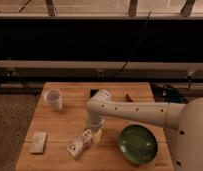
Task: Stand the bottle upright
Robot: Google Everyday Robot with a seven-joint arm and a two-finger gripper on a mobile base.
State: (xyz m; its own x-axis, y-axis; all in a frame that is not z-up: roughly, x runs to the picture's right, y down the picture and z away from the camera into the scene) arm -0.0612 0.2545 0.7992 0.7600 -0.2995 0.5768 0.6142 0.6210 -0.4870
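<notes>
The bottle (80, 144) is small and clear with a pale crinkled label. It lies tilted on its side on the wooden table (65, 125), near the front edge and left of centre. My gripper (95, 133) points down from the white arm (130, 111). It sits at the bottle's upper right end, touching or right beside it. The bottle's cap does not show clearly.
A white mug (54, 99) stands at the table's back left. A pale flat block (38, 142) lies at the front left. A green bowl (138, 144) sits at the front right, close to the gripper. A dark item (94, 93) lies at the back edge.
</notes>
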